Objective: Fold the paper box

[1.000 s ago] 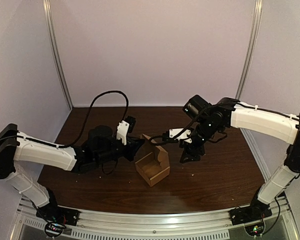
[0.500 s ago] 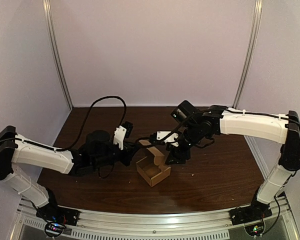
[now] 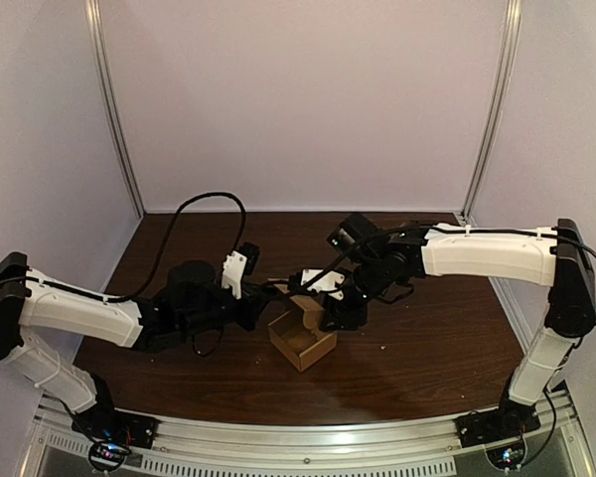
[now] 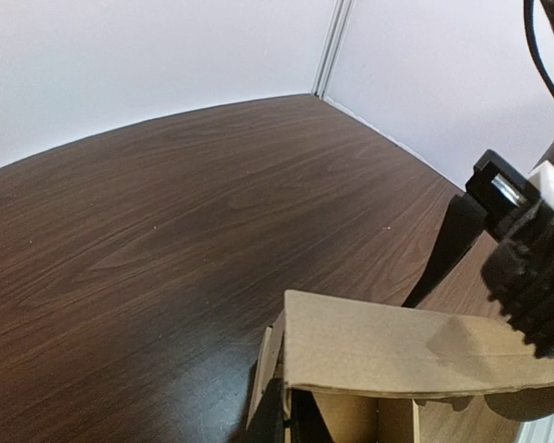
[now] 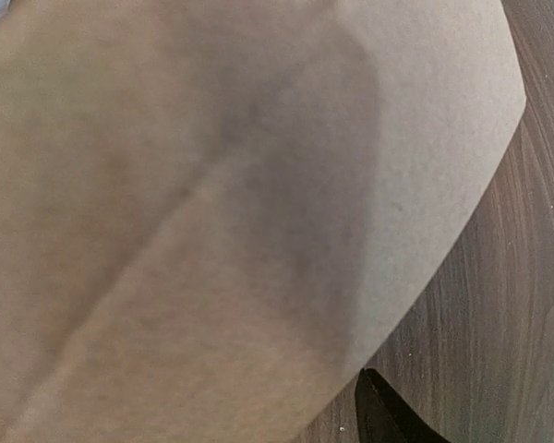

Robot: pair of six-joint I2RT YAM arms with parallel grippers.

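The brown paper box (image 3: pixel 304 343) stands open-topped at the table's middle. My left gripper (image 3: pixel 275 297) reaches its upper left corner. In the left wrist view the dark fingers (image 4: pixel 273 417) pinch the edge of the box wall, and a flap (image 4: pixel 415 355) leans over the opening. My right gripper (image 3: pixel 340 314) presses against the box's right side from above. Cardboard (image 5: pixel 212 212) fills the right wrist view. Only one dark fingertip (image 5: pixel 388 420) shows below it, so the jaws' state is hidden.
The dark wooden table (image 3: pixel 427 338) is bounded by pale walls with metal rails (image 3: pixel 114 129). A black cable (image 3: pixel 204 204) loops up behind the left arm. The right arm's wrist (image 4: pixel 526 268) looms just beyond the box in the left wrist view.
The right arm has swung left until its gripper meets the box's right side. The upright flap has been pushed down and inward. The left gripper has stayed at the box's left corner.
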